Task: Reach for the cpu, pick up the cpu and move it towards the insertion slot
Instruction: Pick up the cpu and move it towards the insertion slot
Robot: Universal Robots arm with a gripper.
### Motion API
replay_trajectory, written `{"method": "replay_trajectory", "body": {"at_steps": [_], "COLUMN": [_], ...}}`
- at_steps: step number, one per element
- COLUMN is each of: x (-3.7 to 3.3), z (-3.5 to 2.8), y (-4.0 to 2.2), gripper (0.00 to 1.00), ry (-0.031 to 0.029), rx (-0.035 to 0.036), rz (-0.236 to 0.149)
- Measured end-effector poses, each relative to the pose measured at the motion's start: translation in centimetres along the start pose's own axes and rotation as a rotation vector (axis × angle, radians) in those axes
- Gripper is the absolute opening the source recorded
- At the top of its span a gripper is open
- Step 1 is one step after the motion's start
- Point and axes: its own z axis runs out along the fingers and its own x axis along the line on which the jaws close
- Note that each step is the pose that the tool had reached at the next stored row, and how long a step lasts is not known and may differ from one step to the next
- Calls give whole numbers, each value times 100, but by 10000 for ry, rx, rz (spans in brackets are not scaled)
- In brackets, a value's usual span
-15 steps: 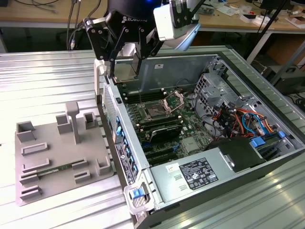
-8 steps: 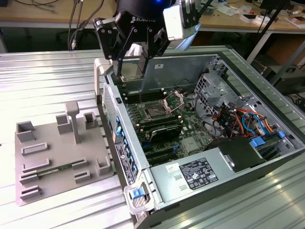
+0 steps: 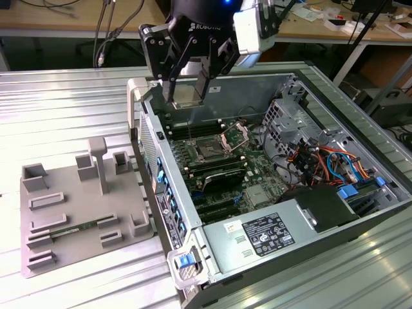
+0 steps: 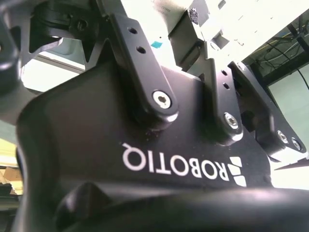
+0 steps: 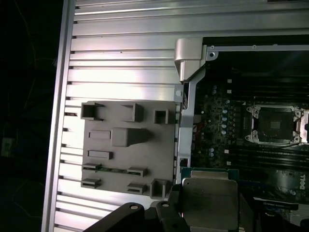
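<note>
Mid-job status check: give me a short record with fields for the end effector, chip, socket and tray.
end effector: shut on the chip
height: raised above the open computer case
socket: no chip in it, metal frame tilted up
chip to socket: apart, chip not over the socket
tray: grey tray outside the case, on the exterior view's left
</note>
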Motion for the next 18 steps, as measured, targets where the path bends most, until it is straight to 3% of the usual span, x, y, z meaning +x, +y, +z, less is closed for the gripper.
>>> {"method": "replay_trajectory", "body": {"at_steps": [18], "x": [-260], "z": [-9], "y": [-20], "gripper": [55], "ry": [41], "rx": [-3], "rz": [1]}}
